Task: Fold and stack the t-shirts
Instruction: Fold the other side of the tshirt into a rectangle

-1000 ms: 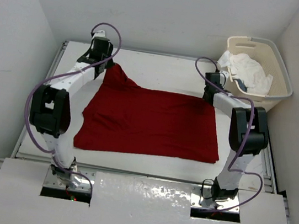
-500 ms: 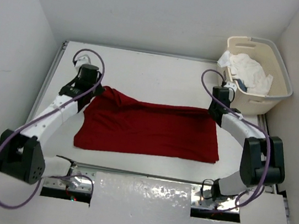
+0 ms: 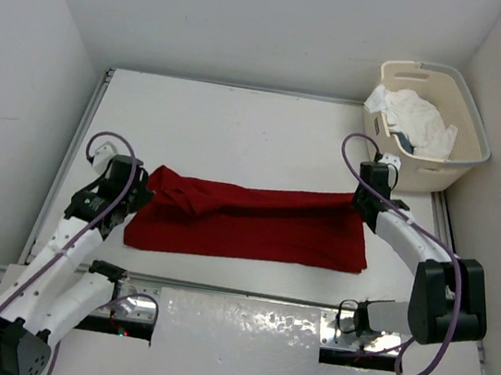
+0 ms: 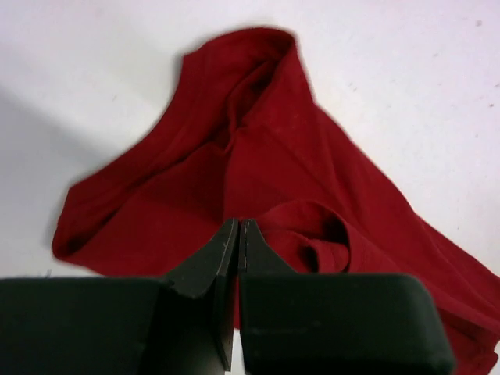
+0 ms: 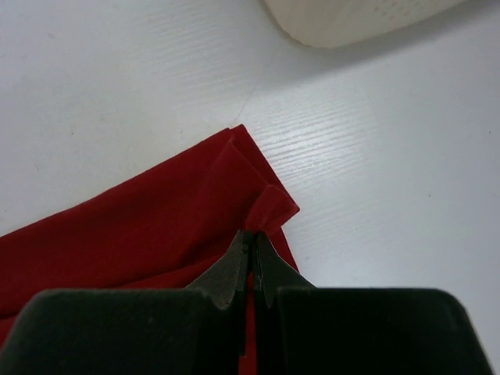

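Cream plastic laundry basket (image 3: 429, 80), far-right corner of desk (image 3: 240, 130): crumpled white cloth shirt (image 3: 421, 118) inside. Deep red cloth shirt (image 3: 263, 231) lies folded over on desk. Left jaws and right jaws each clamp one corner.

Both my arms, left arm (image 3: 55, 249) and right arm (image 3: 403, 232), are white-shelled links joined by chunky black housings. A lilac cable (image 3: 344, 152) loops off each one. On the wrist feed, the left gripper (image 4: 238, 234) has matte black wedge fingers (image 4: 203, 269) tapering to thin tips.
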Action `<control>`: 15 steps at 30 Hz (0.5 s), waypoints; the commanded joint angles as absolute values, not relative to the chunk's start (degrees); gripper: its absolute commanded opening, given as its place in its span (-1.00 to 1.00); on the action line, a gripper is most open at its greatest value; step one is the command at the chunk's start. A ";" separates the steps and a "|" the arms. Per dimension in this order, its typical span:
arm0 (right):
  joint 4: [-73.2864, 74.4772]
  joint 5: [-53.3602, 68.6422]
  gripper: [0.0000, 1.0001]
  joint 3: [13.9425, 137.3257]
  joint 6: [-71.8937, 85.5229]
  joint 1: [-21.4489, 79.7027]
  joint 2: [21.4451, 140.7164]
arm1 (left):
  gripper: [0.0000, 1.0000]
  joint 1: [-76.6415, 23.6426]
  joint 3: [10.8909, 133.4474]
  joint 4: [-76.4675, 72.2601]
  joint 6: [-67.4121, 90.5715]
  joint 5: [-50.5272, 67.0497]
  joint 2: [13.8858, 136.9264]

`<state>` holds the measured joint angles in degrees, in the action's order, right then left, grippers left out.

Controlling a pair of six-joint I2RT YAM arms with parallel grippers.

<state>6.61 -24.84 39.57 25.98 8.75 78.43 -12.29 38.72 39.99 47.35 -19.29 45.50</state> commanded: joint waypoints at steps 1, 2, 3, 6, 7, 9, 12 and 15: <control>7.20 -24.26 -1.00 38.41 27.68 8.70 75.06 | -1.00 -12.74 37.01 46.31 54.48 -18.99 41.84; 7.38 -23.82 -1.00 37.63 27.77 8.61 74.71 | -1.00 -12.74 36.48 46.93 55.10 -18.72 41.40; 7.99 -23.73 -1.00 37.18 27.95 8.61 74.10 | -1.00 -12.74 35.60 47.98 55.46 -18.46 40.87; 8.61 -23.47 -1.00 34.99 28.74 8.61 72.61 | -1.00 -12.74 34.81 50.53 57.65 -18.11 40.61; 8.87 -23.29 -1.00 34.46 29.09 8.61 72.34 | -1.00 -12.74 34.72 51.23 58.27 -18.02 40.69; 9.67 -22.42 -1.00 32.97 29.53 8.61 71.90 | -1.00 -12.83 33.76 53.16 59.50 -17.67 40.69; 10.20 -21.97 -1.00 30.42 30.94 8.61 71.19 | -1.00 -12.83 31.83 54.58 61.61 -16.36 41.48; 10.81 -21.62 -0.96 28.04 32.08 8.61 70.40 | -0.54 -12.74 31.90 57.21 62.75 -16.26 42.71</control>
